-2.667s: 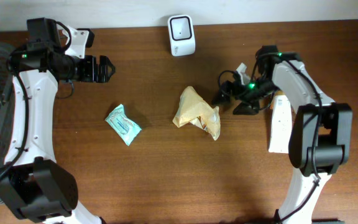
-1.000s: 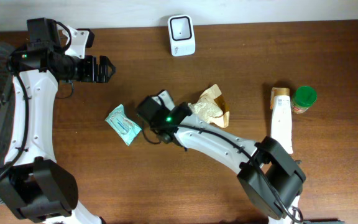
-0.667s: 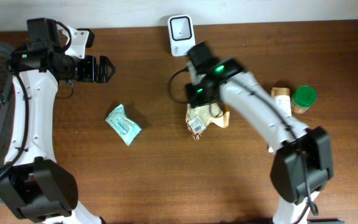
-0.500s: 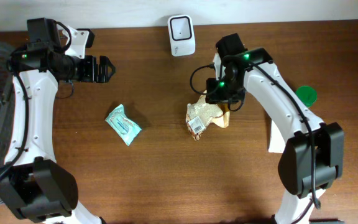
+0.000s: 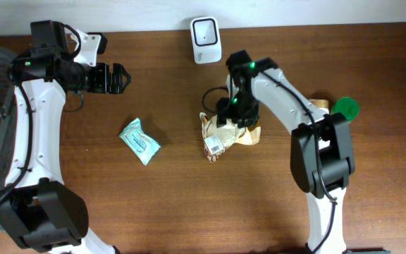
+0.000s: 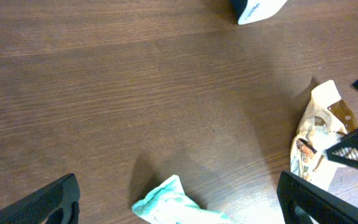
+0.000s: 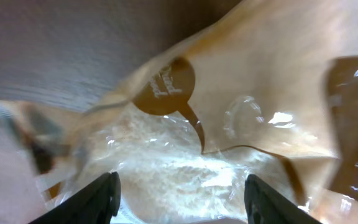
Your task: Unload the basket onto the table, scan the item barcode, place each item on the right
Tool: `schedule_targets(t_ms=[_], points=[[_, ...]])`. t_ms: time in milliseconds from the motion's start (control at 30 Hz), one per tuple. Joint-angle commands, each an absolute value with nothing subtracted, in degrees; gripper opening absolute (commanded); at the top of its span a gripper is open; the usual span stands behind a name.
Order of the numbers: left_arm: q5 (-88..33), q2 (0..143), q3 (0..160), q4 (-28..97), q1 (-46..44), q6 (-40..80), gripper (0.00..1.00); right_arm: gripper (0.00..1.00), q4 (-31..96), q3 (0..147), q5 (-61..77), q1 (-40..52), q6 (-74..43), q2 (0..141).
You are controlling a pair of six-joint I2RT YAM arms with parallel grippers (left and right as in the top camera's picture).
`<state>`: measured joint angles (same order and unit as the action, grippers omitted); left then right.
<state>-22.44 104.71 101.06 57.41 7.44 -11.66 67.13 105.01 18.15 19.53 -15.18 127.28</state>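
Overhead view, 12 o'clock = far edge of the table. The right gripper (image 5: 232, 116) is down on the tan snack bag (image 5: 231, 135) at table centre, just past the bag's 12 o'clock edge.

Change over the last seconds: the arm came in from 3 o'clock, swept across and worked the bag over. The bag now shows a white barcode label (image 5: 213, 146) at its 7 o'clock corner; that label was not showing before the arm arrived. In the last half second the bag slid a little toward 9 o'clock and the forearm swung round.

Right wrist view: both fingers stand apart and crinkled bag film fills the gap. It is too close and blurred to say whether they pinch the film or only straddle it, so I cannot tell if it is grasped.

The left gripper (image 5: 118, 77) is fully released and holds nothing, parked at 10 o'clock, well apart from everything.

Task meaning: the code is exposed but faces up, not toward the white scanner (image 5: 206, 40), which stands at 12 o'clock from the bag with bare table between. My guess is that the orienting step is about done and the scan is not. Next comes a firm hold, then lift and tilt the label to the scanner window. Risk: thin film slips or folds over the label.

A teal packet (image 5: 140, 142) lies at 9 o'clock of the bag and a green-lidded jar (image 5: 345, 107) at 3 o'clock, both untouched.
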Motion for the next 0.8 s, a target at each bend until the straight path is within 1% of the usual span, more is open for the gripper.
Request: schedule_targets(t_ms=[0,67,167,200,233,333,400,633,700,767], points=[[-22.7,105.3,101.3,57.3,7.3,-11.2,0.99,0.67,72.5,113.8,17.3,16.0,-9.6,126.8],[-22.7,105.3,101.3,57.3,7.3,-11.2,0.99,0.73,74.3,114.5,16.2,11.9,-9.6,127.0],[-22.7,105.3,101.3,57.3,7.3,-11.2,0.99,0.76,74.4,114.3,16.2,7.7,-5.8,129.1],[-22.7,105.3,101.3,57.3,7.3,-11.2,0.99,0.81,74.6,114.3,17.6,6.5,-2.6,130.4],[-22.7,105.3,101.3,57.3,7.3,-11.2,0.99,0.83,74.8,114.3,20.9,5.4,1.4,131.8],[-22.7,105.3,101.3,57.3,7.3,-11.2,0.99,0.82,74.8,114.2,27.5,3.7,7.0,133.5],[-22.7,105.3,101.3,57.3,7.3,-11.2,0.99,0.78,74.8,113.7,30.1,3.8,9.9,134.5],[-23.2,105.3,101.3,56.6,7.2,-11.1,0.99,0.78,72.7,109.2,32.6,6.2,10.3,138.4],[-26.7,105.3,101.3,57.6,6.9,-10.9,0.99,0.78,70.6,106.3,35.0,7.2,10.3,138.4],[-33.3,106.5,100.7,58.8,5.2,-10.9,0.99,0.78,69.0,104.3,36.5,8.3,10.2,138.4]])
